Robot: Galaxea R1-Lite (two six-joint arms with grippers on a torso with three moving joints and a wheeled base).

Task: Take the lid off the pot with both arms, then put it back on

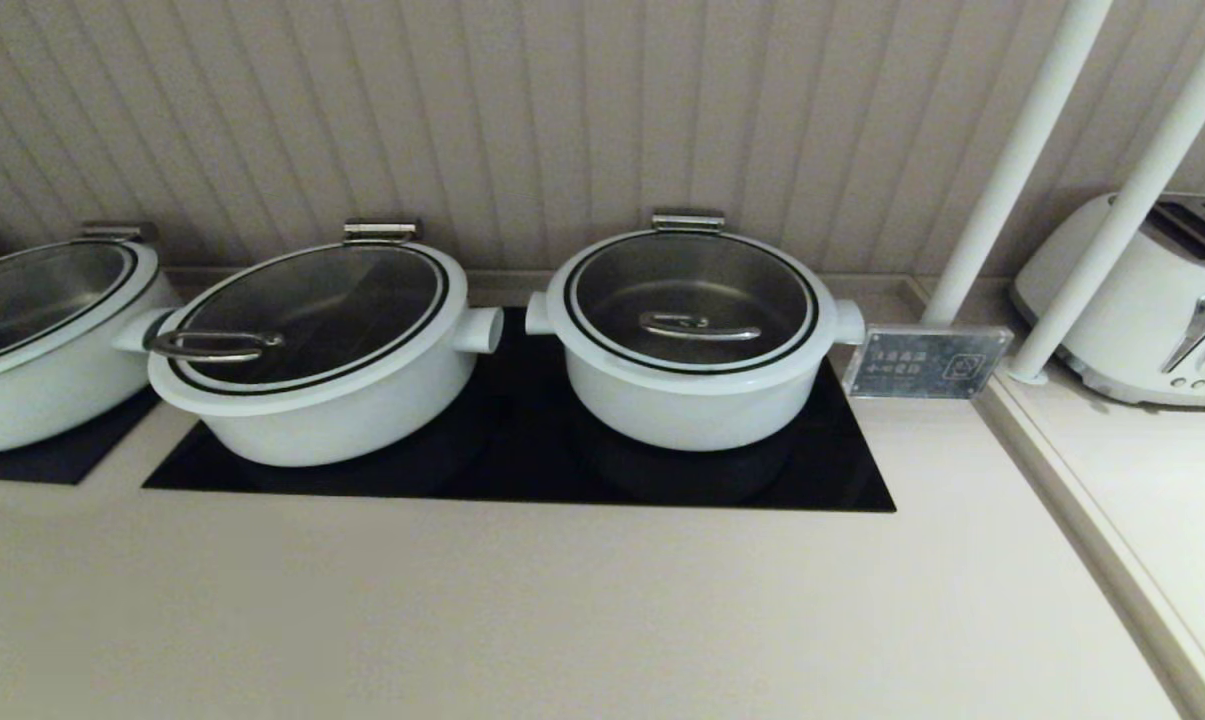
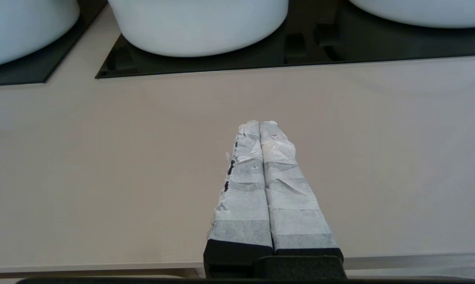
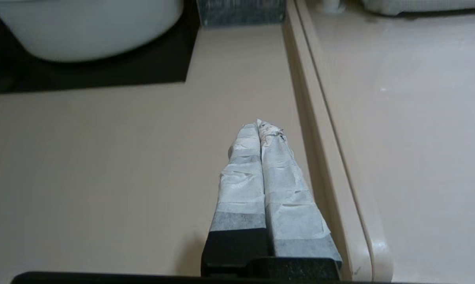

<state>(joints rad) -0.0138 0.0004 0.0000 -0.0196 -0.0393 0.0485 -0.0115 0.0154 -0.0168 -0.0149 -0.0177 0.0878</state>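
The pot point(image 1: 687, 400) is deep, round and white with two stubby side handles; it stands on the right part of a black cooktop point(image 1: 842, 470). The glass lid point(image 1: 612, 290) with a dark rim lies shut on it, its metal loop handle point(image 1: 700, 326) at the centre. Neither arm shows in the head view. My left gripper point(image 2: 259, 123) is shut and empty above the beige counter, near its front edge, short of the cooktop. My right gripper point(image 3: 259, 124) is shut and empty above the counter, near a raised beige ridge. The pot's lower wall point(image 3: 83, 31) shows in the right wrist view.
A wider white pot point(image 1: 322, 400) with an off-centre lid handle stands left of the task pot, another point(image 1: 42, 350) at the far left. A small sign plate point(image 1: 924, 362) stands right of the pot. Two white poles point(image 1: 1022, 150) and a white toaster point(image 1: 1152, 300) are at the right.
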